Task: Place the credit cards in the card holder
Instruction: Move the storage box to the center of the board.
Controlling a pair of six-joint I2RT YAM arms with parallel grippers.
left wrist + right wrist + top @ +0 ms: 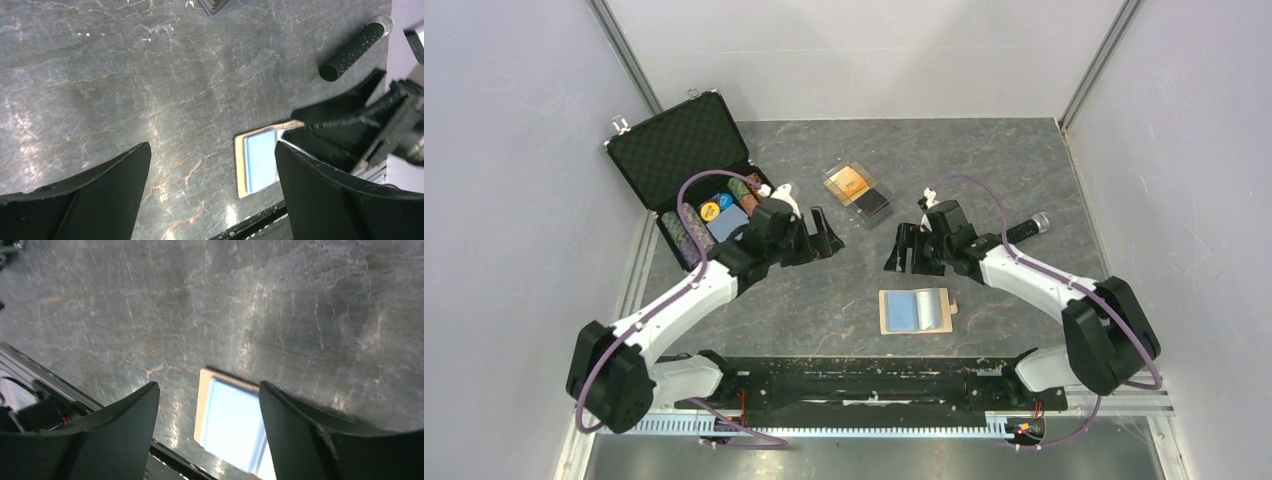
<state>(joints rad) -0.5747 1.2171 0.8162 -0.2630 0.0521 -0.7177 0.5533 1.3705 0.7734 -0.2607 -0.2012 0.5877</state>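
With left gripper [822, 237] and right gripper [906, 250] spread wide, empty; reach for credit cards [848, 181]; pinch one by its edge; leave card holder [914, 311] flat.

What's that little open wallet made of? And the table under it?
The wallet looks like tan leather or imitation, matte at the rim, with light blue, shiny pockets, perhaps plastic. The table looks like grey marble, with pale and rusty veins and glossy glare, though it might be a printed surface.
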